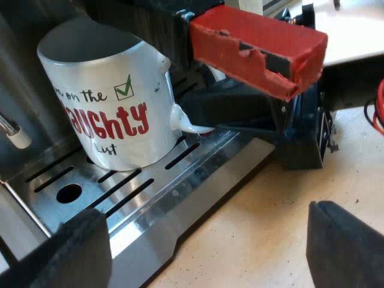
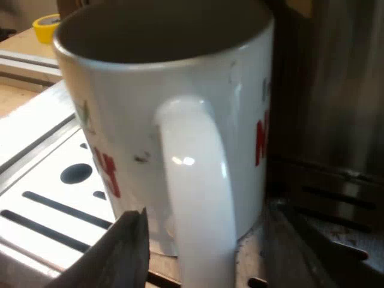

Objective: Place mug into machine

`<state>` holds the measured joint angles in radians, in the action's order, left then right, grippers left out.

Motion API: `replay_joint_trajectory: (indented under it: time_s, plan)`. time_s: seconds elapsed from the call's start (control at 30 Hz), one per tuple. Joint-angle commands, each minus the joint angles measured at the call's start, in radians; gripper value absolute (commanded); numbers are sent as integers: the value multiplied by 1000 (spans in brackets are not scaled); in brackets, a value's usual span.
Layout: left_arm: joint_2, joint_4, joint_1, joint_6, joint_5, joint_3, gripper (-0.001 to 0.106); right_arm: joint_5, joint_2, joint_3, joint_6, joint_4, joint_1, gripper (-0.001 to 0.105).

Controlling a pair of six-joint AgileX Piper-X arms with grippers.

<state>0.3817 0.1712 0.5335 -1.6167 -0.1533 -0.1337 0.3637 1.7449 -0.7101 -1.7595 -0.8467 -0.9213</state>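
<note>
Fingers of my left gripper are spread wide with nothing between them, hovering over the pale wooden table; looks parked there to leave the other arm room; next out is the slotted steel drip tray, and the white ceramic mug with red lettering stands upright on it, so the placing looks basically done to me; the red block end of the locked-in holder's handle juts out above the mug; on the far side my right gripper has a black finger either side of the mug's white loop handle, parted with a gap each side, so straddling, not squeezing; I'd guess it needs a straight pull-back, since a finger could snag that handle
</note>
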Motion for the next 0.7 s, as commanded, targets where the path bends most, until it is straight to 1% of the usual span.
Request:
replay_joint_trajectory:
  time_s: [0.03, 0.17, 0.33, 0.7]
  plan:
    - [0, -19, 3, -9, 0, -1, 69, -9, 16, -7, -25, -37, -1, 45]
    - [0, -19, 3, -9, 0, -1, 69, -9, 39, -35, -42, -41, -1, 45]
    - [0, -19, 3, -9, 0, -1, 69, -9, 82, -88, -45, -40, -1, 45]
    - [0, -19, 3, -9, 0, -1, 69, -9, 117, -132, -48, -40, -1, 45]
